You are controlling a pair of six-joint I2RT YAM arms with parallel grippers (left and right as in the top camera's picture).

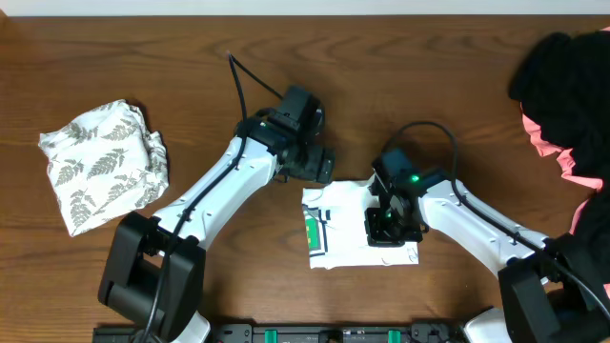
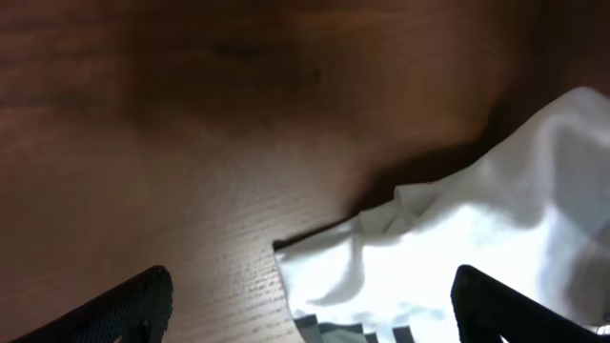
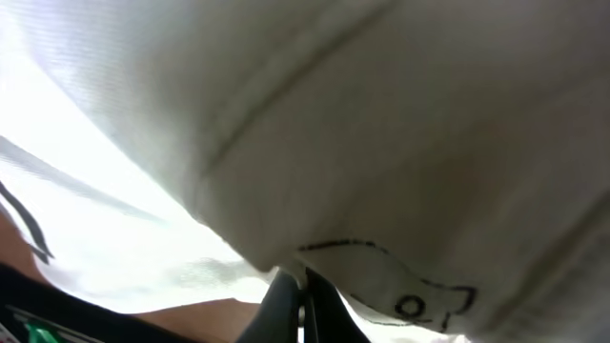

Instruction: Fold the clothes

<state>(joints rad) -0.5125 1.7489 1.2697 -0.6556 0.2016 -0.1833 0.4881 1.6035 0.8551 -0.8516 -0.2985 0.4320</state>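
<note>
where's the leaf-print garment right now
In the overhead view the leaf-print garment lies bunched on the table's left side, beyond the left arm, well away from the white T-shirt at centre.

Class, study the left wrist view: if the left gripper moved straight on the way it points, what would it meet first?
The left gripper would probably meet the crumpled corner of the white T-shirt first, with the table just beneath; depth is unclear.

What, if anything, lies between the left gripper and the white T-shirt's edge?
Nothing visible. The left gripper hangs open over the rumpled edge of the white T-shirt, with bare table beside it. The right gripper sits farther along the shirt, out of the way.
</note>
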